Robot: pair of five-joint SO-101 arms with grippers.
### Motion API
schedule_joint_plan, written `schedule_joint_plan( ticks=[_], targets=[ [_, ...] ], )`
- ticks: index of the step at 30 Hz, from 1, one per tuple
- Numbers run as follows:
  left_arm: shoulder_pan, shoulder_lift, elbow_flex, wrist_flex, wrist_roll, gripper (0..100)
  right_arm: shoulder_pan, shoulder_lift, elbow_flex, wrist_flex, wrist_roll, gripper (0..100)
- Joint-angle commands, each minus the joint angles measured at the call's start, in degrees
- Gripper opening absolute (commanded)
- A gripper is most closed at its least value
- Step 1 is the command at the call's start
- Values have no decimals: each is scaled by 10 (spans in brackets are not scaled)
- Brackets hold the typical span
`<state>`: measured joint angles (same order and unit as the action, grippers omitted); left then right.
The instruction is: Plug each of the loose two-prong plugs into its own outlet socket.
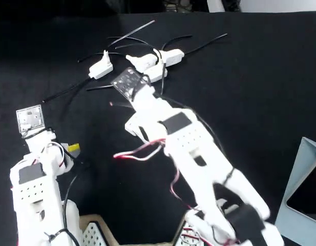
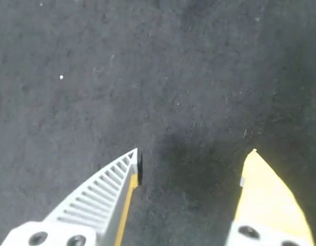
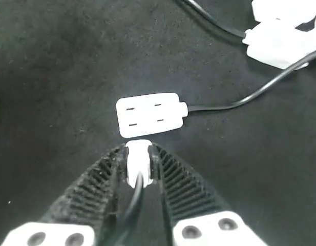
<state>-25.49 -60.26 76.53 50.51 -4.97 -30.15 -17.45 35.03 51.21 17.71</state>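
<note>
right hand [image 3: 138,149] grasping plug [image 3: 138,160] by its body | likely light, rigid | outlet socket [image 3: 150,114] may slide | left hand [image 2: 193,156] released

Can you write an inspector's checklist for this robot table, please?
Surface: black cloth, lying flat.
Job's things: white plug held just short of a white socket block, whose slots are empty; more white pieces lie loose together nearby.
Clutter: nothing seen.
Grippers: right gripper shut on the plug; left gripper open over the cloth, fingers holding nothing.
Cables: black cable runs from the socket block; red and white wires hang off the right arm.
Surroundings: grey-blue box at the table's edge.
</note>
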Motion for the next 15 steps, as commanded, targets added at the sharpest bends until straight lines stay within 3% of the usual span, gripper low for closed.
schedule_joint_plan(
  ticks=[1, 6, 15],
  targets=[
    [-6, -18, 10, -11, -16, 318, -11, 51, -61, -16, 5, 12],
    [-6, -18, 15, -11, -16, 318, -11, 112, -61, -98, 4, 12],
    [-4, -18, 16, -11, -16, 318, -11, 147, -62, -123, 0, 12]
  ],
)
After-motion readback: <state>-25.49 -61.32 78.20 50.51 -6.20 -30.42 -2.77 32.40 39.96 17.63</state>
